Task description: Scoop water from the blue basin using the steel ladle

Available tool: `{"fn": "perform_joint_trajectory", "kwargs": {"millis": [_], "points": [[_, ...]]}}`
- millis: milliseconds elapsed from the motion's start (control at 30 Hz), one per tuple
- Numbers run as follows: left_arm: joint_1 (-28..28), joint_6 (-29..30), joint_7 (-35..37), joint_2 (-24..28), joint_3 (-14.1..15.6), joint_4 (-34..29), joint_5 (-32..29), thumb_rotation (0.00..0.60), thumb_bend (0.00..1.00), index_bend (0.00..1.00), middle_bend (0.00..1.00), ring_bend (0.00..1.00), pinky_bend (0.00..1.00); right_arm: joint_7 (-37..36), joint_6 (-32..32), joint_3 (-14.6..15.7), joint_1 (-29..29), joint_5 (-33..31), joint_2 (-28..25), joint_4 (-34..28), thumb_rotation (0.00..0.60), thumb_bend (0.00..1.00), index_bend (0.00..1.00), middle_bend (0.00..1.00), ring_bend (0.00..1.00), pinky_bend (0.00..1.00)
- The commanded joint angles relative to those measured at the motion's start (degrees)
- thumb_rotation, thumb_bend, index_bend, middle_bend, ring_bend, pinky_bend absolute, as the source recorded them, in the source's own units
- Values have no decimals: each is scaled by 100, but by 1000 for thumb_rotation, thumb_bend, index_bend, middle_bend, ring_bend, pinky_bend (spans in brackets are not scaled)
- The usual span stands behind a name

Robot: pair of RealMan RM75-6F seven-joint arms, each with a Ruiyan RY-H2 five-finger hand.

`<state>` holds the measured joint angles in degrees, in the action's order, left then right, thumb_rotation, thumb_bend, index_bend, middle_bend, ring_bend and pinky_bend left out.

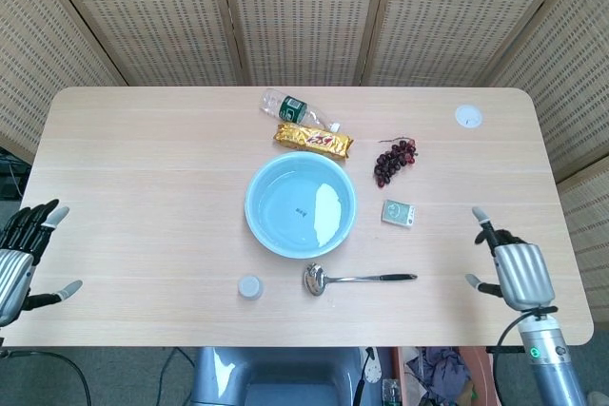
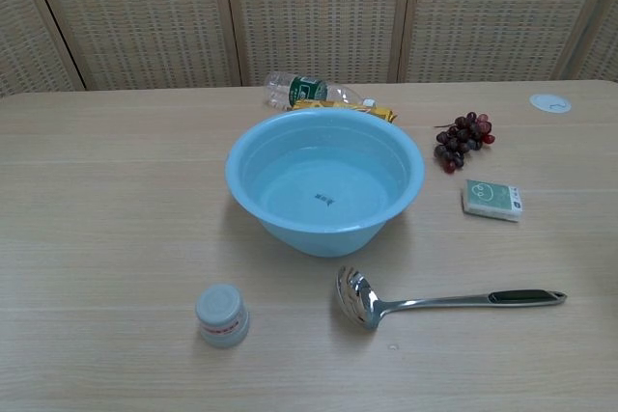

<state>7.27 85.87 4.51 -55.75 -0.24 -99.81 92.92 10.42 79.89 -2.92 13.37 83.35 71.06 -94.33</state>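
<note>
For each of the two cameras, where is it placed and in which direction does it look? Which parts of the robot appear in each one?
Head view: high above the near table edge, looking steeply down on the whole table; the left hand and right hand show at the near corners, both empty.
Chest view: low at the near edge, looking forward across the table to the wicker screen; no part of the robot shows.
Shared: blue basin, steel ladle, grapes.
</note>
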Motion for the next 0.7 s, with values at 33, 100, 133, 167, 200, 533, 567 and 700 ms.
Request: {"fn": "perform_joint_trajectory", "kwargs": {"millis": [33,100,133,167,200,533,567,700], "points": [[47,-76,-31,8,-54,-53,-110,600,0,0,0,0,0,1085,-1029,-93,541,-600,610,-188,600,0,233,787,731,1000],[59,-98,-38,7,-75,-73,-154,600,0,0,0,0,0,1380,-1151,-144,623,-825,822,-139,600,0,309,816,758,1000],[68,-110,-44,1,-90,-74,-181,600,0,0,0,0,0,1596,-1223,-164,679,-967,975,-115,600,0,340,826,765,1000],[78,-130,-49,-4,-101,-74,-207,600,0,0,0,0,0,1718,-1321,-168,736,-1071,1095,-95,600,2,355,830,768,1000],[85,-145,-54,-7,-108,-74,-225,600,0,0,0,0,0,1787,-1367,-184,766,-1152,1157,-79,600,14,374,834,771,1000],[175,-354,-137,-17,-192,-96,-485,600,0,0,0,0,0,2502,-1465,-353,991,-2026,1907,199,600,235,496,861,795,1000],[182,-371,-148,-22,-195,-100,-502,600,0,0,0,0,0,2549,-1475,-350,1014,-2064,1959,238,600,252,496,861,795,1000],[200,-412,-216,-45,-200,-114,-531,600,0,0,0,0,0,2697,-1556,-330,1116,-2224,2178,398,600,308,496,861,795,1000]]}}
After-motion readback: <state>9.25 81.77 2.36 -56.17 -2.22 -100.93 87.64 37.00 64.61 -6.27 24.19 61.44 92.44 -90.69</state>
